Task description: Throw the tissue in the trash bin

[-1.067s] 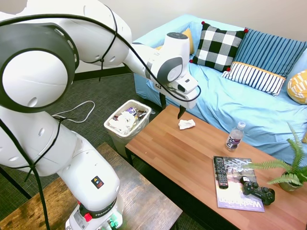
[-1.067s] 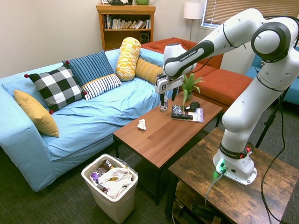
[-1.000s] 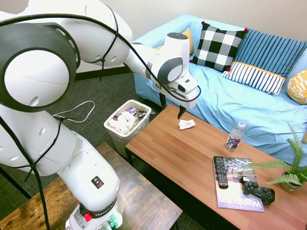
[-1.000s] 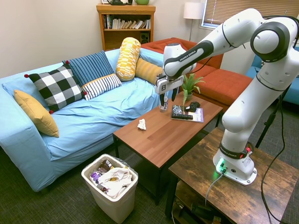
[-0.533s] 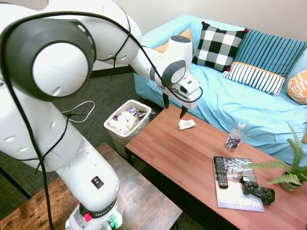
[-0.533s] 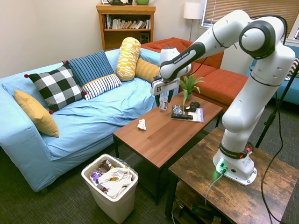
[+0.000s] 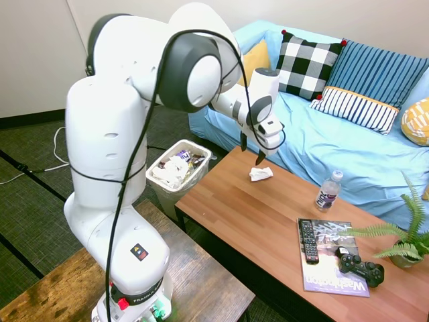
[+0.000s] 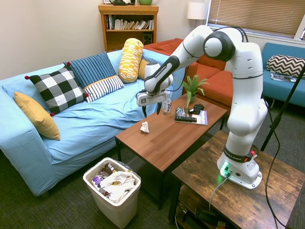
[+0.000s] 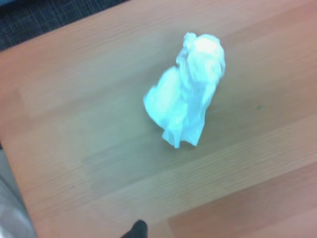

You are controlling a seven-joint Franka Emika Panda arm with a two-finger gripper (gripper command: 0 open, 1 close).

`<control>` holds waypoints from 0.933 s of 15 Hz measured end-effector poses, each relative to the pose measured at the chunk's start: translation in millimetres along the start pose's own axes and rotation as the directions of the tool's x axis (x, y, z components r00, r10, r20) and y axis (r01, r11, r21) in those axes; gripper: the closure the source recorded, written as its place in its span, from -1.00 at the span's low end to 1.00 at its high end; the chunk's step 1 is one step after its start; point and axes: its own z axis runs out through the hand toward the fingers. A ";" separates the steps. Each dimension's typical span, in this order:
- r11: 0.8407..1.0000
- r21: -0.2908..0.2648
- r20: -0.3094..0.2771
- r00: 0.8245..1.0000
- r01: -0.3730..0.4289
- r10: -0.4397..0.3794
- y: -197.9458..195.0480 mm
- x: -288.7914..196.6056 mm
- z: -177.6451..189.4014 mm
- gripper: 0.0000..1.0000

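- The tissue (image 7: 261, 174) lies loose on the wooden worktop (image 7: 268, 221), near the end closest to the blue sofa (image 8: 90, 114) and clear of the other things on the wood.
- The pincer (image 7: 252, 150) hangs above it with its two dark fingers spread and nothing between them; it looks to be still well above the wad and a little to one side, not touching.
- In the wrist view the tissue (image 9: 186, 89) sits roughly central and crumpled tall, so the aim seems fairly good.
- To do the pick well, I'd shift over a little and lower straight down until the fingertips straddle the bulk of the wad, nearly brushing the wood, then close gently; it is soft and will squash, so a light grip may slip off an edge.
- The trash bin (image 8: 113, 192) stands on the carpet beside the worktop's end, already heaped with wrappers and paper, so the release should be over its middle.
- The water bottle (image 7: 328, 190) and the magazine (image 7: 332, 256) are well apart from the wad.
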 end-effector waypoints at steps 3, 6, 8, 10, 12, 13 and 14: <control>0.998 -0.022 -0.001 0.998 -0.064 0.064 -25.2 9.5 37.2 -1.00; 0.991 -0.035 -0.004 0.992 -0.129 0.129 -41.6 23.8 78.2 -1.00; 0.986 -0.027 -0.009 0.986 -0.166 0.166 -50.5 36.8 101.2 -1.00; 0.983 -0.026 -0.009 0.983 -0.181 0.181 -56.5 44.9 114.9 1.00; 0.981 -0.022 -0.002 0.981 -0.192 0.192 -61.0 46.8 121.2 1.00; 0.981 -0.022 -0.002 0.981 -0.192 0.192 -62.5 47.2 122.9 1.00; 0.981 -0.023 -0.002 0.982 -0.190 0.190 -63.6 46.5 124.7 1.00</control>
